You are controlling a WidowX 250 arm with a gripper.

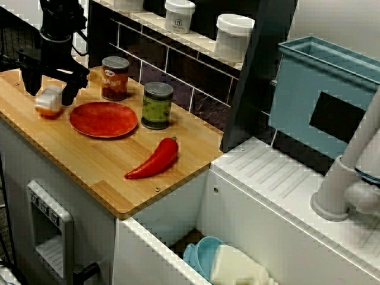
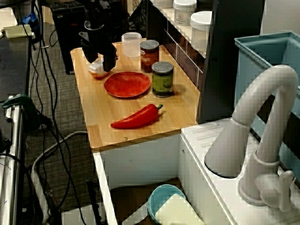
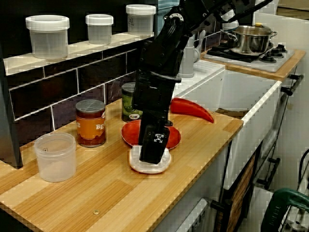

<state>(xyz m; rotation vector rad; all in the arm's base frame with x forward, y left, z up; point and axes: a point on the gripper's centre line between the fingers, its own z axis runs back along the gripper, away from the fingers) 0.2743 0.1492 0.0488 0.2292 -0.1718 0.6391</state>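
At the left end of the desk (image 1: 77, 160) the claw (image 1: 50, 95) hangs straight down over a small lump (image 1: 48, 104). Its two black fingers stand apart, one on each side of the lump, and I cannot tell whether either pad touches it. The lump lies on the wood just beside the plate (image 1: 103, 119).

A good grip here, I judge, needs the fingers low, near the wood, closing evenly on the widest part. The lump is squat and rounded, so a high pinch could let it slip out. The finger on the plate's side has little room, so that rim wants care.

The lump is smooth, white on top and orange beneath. In the view along the desk it looks like a soft-edged disc. The plate is red, round, shallow and matt. Behind it a clear plastic cup (image 2: 131, 44) stands open and straight-walled. Next comes an orange can (image 1: 115, 78) with a metal lid, then a green can (image 1: 157, 105), both upright cylinders. Furthest right a red pepper (image 1: 153, 161) lies flat, long, glossy and curved to a point. The desk itself is pale planked wood with a smooth finish.
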